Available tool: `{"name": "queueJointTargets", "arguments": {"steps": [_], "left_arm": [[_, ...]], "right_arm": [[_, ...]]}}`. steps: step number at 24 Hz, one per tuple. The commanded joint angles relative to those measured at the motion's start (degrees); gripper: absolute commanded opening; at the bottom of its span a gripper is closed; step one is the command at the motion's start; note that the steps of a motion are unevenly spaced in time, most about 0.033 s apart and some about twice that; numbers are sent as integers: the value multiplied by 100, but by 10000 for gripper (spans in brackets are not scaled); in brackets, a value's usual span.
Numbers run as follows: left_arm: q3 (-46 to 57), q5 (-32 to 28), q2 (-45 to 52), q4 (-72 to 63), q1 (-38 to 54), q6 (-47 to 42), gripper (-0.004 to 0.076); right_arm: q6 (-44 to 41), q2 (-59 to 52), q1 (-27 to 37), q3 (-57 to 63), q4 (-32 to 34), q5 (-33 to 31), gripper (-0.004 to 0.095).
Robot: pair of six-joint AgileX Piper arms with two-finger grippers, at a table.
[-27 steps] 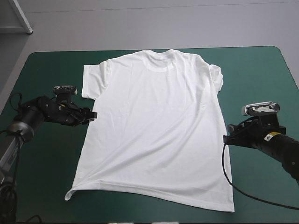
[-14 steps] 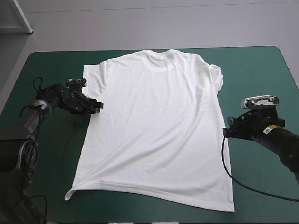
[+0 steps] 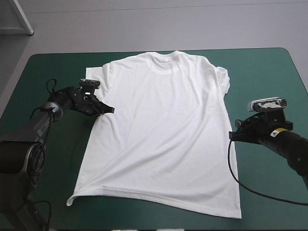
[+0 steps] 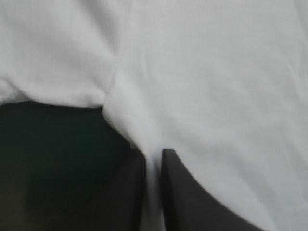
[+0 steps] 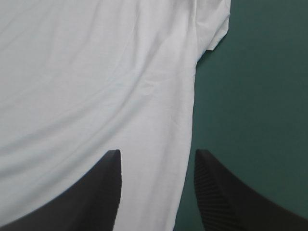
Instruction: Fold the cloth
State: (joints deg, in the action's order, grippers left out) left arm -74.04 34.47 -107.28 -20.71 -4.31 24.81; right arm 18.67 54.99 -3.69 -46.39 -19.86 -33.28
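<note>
T-shirt (image 3: 159, 130) lies spread flat across the middle of the teal-green tabletop (image 3: 269, 72), collar toward the far edge, hem toward the near edge, hem corner nearest the left edge slightly curled. Left end effector (image 4: 154, 152) sits at the shirt's left side just below the sleeve, its 2 black fingers all but closed, pinching a strip of white fabric. Right end effector (image 5: 156, 155) stands wide at the shirt's right edge, 1 finger over fabric and 1 over bare tabletop.
</note>
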Motion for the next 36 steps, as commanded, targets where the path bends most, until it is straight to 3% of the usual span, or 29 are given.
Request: {"name": "queueJointTargets", "arguments": {"steps": [1, 6, 14, 25, 31, 36], "left_arm": [[-87, 2, 179, -11, -53, -58, 19], [-87, 165, 179, -11, -53, -58, 19], [-87, 265, 179, -47, -53, -58, 19], [-87, 326, 179, -24, -53, -58, 19], [-87, 338, 179, -7, -53, -58, 19], [-87, 308, 179, -7, -53, -58, 19]], "right_arm": [[309, 291, 50, -285, -114, 254, 428], [439, 1557, 50, -981, -329, 263, 523], [655, 4229, 50, -2895, -232, 48, 526], [556, 5263, 50, -3124, 142, -141, 484], [569, 5284, 50, -3124, 142, -1156, 297], [569, 5284, 50, -3124, 131, -1265, 87]]}}
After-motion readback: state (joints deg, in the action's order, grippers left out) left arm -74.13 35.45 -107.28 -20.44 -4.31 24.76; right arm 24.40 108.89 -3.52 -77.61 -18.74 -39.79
